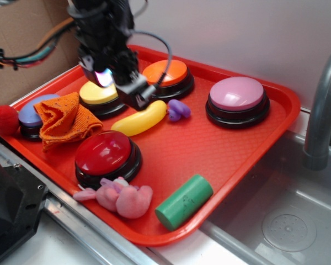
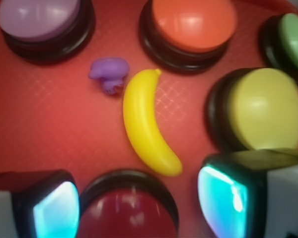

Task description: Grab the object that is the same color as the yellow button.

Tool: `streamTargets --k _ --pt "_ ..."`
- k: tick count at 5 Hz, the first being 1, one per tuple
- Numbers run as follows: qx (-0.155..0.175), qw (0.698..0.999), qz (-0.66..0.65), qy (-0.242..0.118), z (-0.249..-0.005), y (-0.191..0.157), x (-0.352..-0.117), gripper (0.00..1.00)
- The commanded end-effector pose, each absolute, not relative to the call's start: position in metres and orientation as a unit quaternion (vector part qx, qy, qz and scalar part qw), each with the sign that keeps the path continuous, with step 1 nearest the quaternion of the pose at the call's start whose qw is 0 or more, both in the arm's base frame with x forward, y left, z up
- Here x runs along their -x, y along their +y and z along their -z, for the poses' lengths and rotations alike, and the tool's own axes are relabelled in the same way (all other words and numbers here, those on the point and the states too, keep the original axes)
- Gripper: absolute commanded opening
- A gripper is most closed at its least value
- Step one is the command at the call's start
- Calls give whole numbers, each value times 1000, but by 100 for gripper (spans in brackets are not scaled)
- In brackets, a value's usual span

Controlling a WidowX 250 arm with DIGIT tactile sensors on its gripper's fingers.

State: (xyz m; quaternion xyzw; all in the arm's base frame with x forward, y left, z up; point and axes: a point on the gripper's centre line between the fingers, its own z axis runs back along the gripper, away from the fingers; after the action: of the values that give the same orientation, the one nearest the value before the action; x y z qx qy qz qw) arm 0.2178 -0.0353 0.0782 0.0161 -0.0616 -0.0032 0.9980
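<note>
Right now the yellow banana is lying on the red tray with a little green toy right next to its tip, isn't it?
Not quite. The little toy beside the banana tip is purple, not green, as the wrist view shows. The banana does lie on the red tray.

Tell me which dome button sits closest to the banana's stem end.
The orange button. The banana points its stem tip at that button's black base; the yellow button lies off to the side.
</note>
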Motion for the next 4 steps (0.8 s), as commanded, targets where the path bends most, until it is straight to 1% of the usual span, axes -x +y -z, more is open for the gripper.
streamTargets --k 1,2,3,4 --pt "12 998 24 -58 -42 -37 -241 100" --pt "9 999 32 -42 -28 -44 -247 100" --pt "11 998 40 -44 -23 -47 -247 5" --pt "12 998 26 -53 -26 -42 -251 0"
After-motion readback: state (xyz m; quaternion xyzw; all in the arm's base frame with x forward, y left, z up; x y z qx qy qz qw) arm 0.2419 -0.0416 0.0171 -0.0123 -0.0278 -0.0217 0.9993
